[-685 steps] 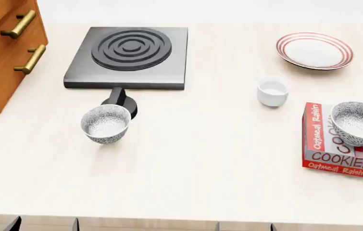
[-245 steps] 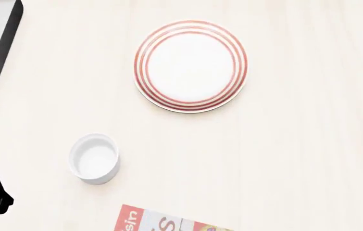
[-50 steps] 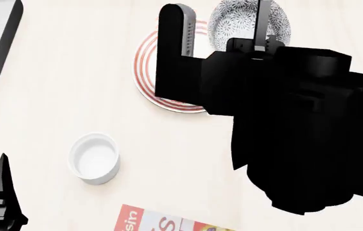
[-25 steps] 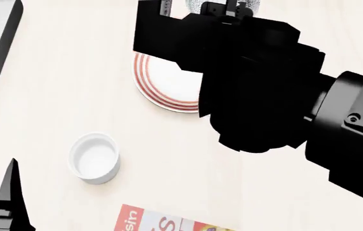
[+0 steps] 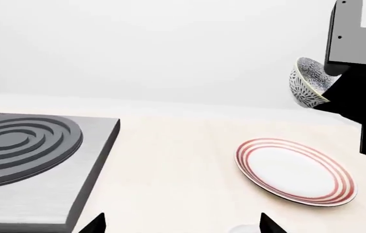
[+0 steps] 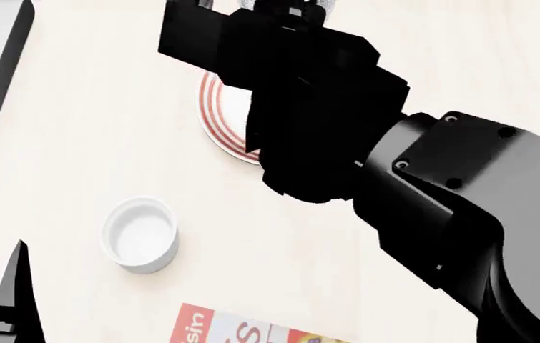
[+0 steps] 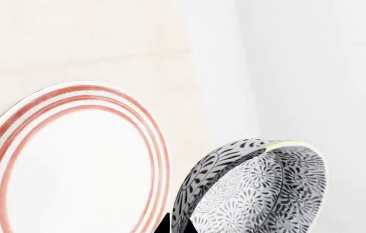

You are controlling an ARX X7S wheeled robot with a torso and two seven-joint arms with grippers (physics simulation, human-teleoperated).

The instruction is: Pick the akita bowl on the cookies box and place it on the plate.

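The akita bowl (image 5: 308, 86), speckled black and white, hangs tilted on its side in the air above the far side of the plate (image 5: 296, 172). My right gripper (image 7: 173, 224) is shut on the akita bowl (image 7: 260, 194), pinching its rim, with the red-ringed plate (image 7: 72, 165) right beside it. In the head view my right arm (image 6: 346, 143) covers most of the plate (image 6: 224, 121). A corner of the cookies box (image 6: 241, 330) shows at the bottom edge with nothing on it. My left gripper (image 5: 183, 228) is open and empty, low over the table.
A small white cup (image 6: 141, 234) stands on the table between the plate and the cookies box. The dark stove plate (image 5: 34, 160) lies to the left of the plate. One fingertip of the left gripper (image 6: 7, 307) shows at the lower left of the head view.
My right arm has reached farther over the plate, carrying the bowl toward the top edge of the head view. The left gripper has crept slightly downward in that view.
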